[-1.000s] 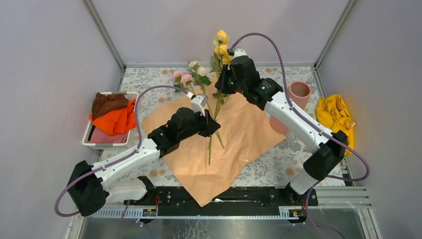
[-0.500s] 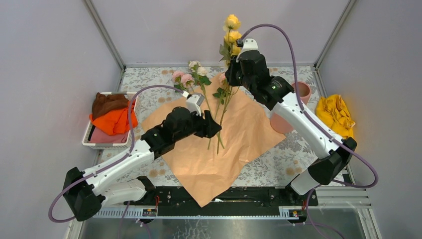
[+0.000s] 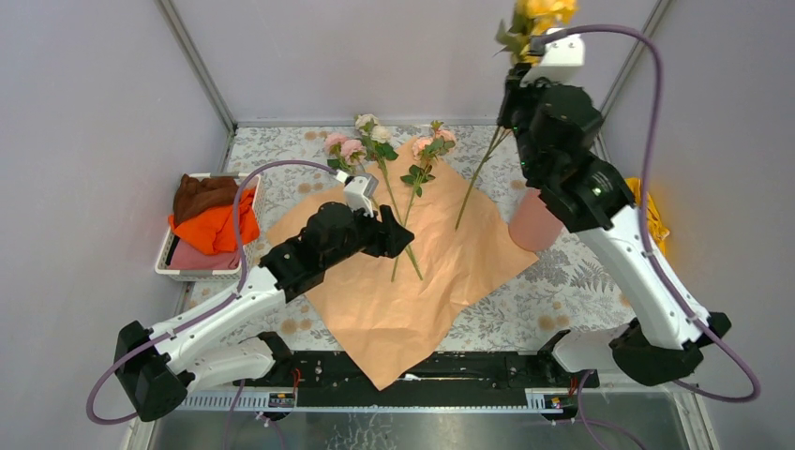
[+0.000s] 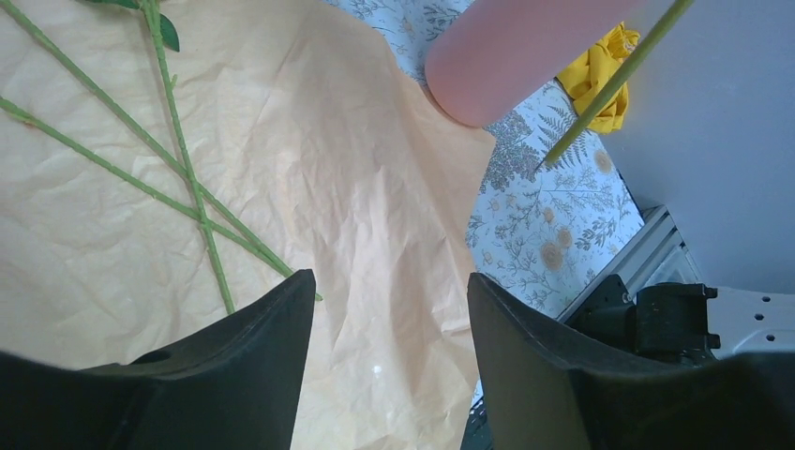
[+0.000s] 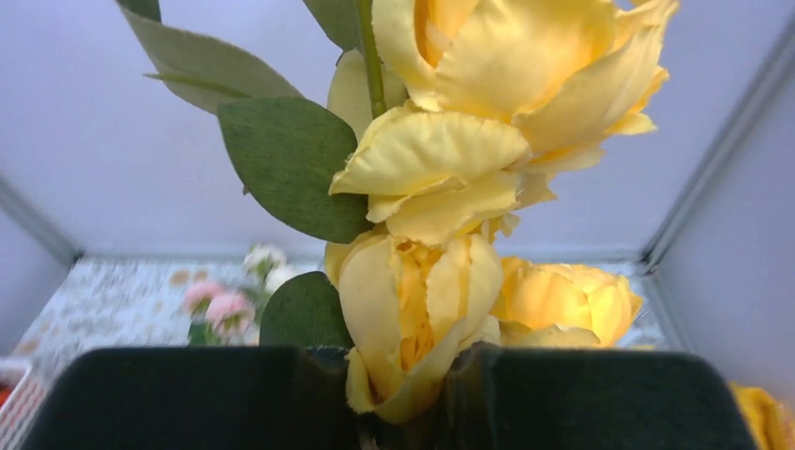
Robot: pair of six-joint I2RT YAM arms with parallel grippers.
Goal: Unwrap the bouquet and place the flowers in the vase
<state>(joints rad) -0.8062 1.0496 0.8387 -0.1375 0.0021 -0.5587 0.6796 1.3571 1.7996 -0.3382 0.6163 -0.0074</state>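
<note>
Overhead, the right claw point(image 3: 527, 45) is clamped on the stem just under the yellow roses point(image 3: 539, 11). Its wrist view shows the two dark fingers point(image 5: 581, 394) pinching in close below the blooms point(image 5: 441, 281). From that grip the long green stem point(image 3: 480, 173) hangs down on a slant, with its cut end low and to the left, over the spread wrapping paper point(image 3: 403, 291).

The vase point(image 3: 532, 225) stands on the desk point(image 3: 562, 281) below the claw and a little nearer the arm bases, at the paper's right edge. The right forearm hides its mouth from above. So the stem's foot lies to the left of the vase and not over it. By this reading, the next move depends on swinging that foot rightward and bringing the stem closer to upright before lowering.

The right arm is plainly the nearer one. It rears up tall from its base, forearm steep, wrist tipped toward the back wall.

The left claw point(image 3: 401, 242) hovers low over the paper with its jaws apart and nothing between them point(image 4: 389, 319). Its arm stretches forward and low. Beside it on the paper lie the remaining pink and white flowers point(image 3: 361, 141).
</note>
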